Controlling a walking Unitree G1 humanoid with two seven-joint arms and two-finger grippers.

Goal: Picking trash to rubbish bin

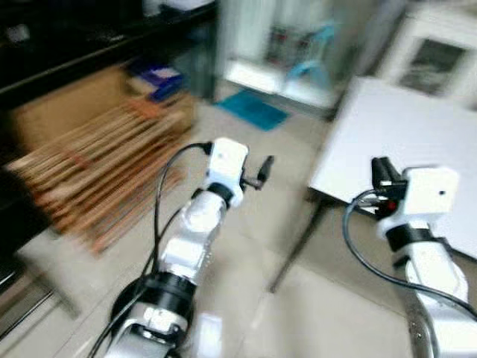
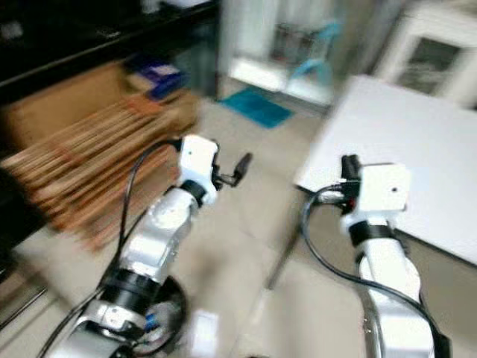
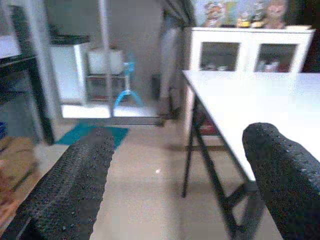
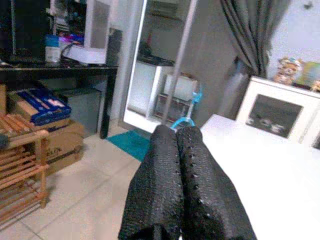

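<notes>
left gripper [image 3: 180,185]: wide open, holds nothing | right gripper [image 4: 181,185]: fingers pressed together, empty, near white table [image 1: 402,142] | trash: you can't see any, so its feel and grab spot stay unknown

Flat-topped table [image 3: 260,95]: white, black legs.
Slatted wooden rack [image 1: 97,175]: orange-brown.
Small floor mat [image 1: 252,109]: teal.
Tiled floor [image 4: 90,185]: pale beige.
Left gripper [image 3: 175,185]: black, dotted texture.
Right gripper [image 4: 181,150]: black, dotted.
Glass-door cabinet [image 3: 250,50]: white.
</notes>
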